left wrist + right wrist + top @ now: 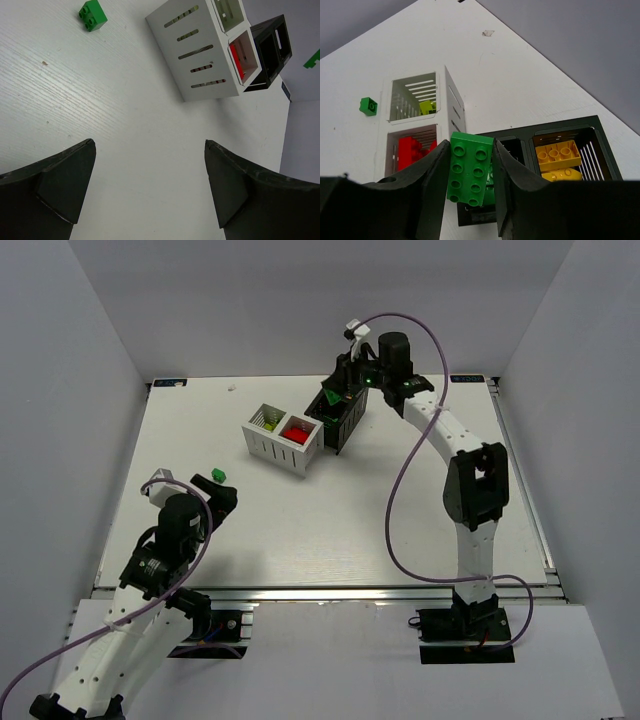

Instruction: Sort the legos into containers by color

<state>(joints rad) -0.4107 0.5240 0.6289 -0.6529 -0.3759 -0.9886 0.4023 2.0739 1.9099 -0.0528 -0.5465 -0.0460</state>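
Observation:
My right gripper (471,150) is shut on a dark green eight-stud brick (470,167) and holds it above the left compartment of the black container (570,123), where more green shows below. Its right compartment holds orange-yellow bricks (560,156). The white container (262,443) stands to its left, with lime bricks (426,106) in one compartment and red bricks (412,150) in the other. A small dark green brick (218,475) lies alone on the table, also in the left wrist view (93,15). My left gripper (150,145) is open and empty, well above bare table near that brick.
A small white scrap (232,387) lies near the table's far edge. Grey walls close in the table on three sides. An aluminium rail (330,592) runs along the near edge by the arm bases.

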